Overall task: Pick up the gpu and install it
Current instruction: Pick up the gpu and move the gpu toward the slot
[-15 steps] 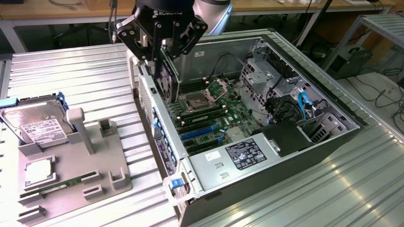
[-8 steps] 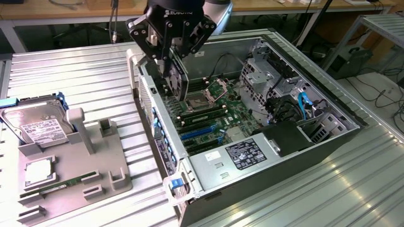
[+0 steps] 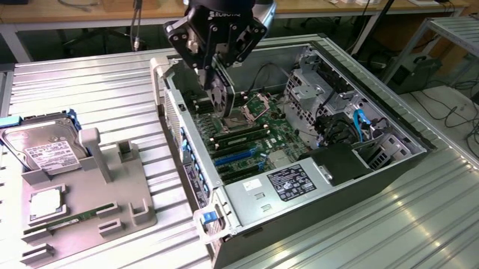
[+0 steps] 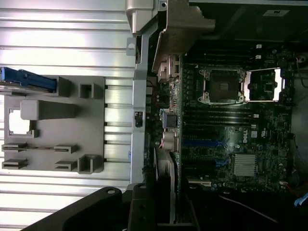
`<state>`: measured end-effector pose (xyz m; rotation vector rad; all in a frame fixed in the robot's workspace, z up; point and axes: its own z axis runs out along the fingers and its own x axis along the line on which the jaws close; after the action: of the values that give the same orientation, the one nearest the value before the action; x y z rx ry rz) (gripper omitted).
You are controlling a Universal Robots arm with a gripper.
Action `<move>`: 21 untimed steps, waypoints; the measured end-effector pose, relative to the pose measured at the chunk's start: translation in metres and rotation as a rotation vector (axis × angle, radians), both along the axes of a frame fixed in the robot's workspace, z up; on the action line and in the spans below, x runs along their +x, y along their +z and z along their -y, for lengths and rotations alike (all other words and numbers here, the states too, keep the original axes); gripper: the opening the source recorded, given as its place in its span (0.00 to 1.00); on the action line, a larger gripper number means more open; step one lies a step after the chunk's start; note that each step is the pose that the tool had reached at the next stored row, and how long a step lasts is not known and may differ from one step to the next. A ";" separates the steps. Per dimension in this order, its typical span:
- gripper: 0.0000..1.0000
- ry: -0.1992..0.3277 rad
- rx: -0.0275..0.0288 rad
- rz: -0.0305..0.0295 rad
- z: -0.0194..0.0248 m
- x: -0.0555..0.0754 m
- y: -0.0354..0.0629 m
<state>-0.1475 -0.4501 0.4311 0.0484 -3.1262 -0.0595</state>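
Inside case (image 3: 337, 218), gpu (image 3: 217, 98) in hand (image 3: 215, 77)

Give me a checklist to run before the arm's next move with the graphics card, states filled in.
1. Graphics card gripped: ok, held upright in the gripper.
2. Card inside the computer case: ok, over the motherboard.
3. Card seated in a blue slot: not ok, it hangs above the board.
4. Card lined up with its slot: not ok.
5. Blue cable clear: ok, across the case from the card.
6. Spare parts clear: ok, hard drive and memory stick sit on the grey holder outside the case.
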 end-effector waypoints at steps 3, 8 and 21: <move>0.28 0.000 0.0000 0.0000 0.0000 0.008 0.0000; 0.28 0.000 0.0000 0.0011 0.0000 0.016 -0.0002; 0.28 0.000 0.0000 0.0121 0.0000 0.036 -0.0013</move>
<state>-0.1111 -0.4501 0.4298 0.0489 -3.1383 -0.0594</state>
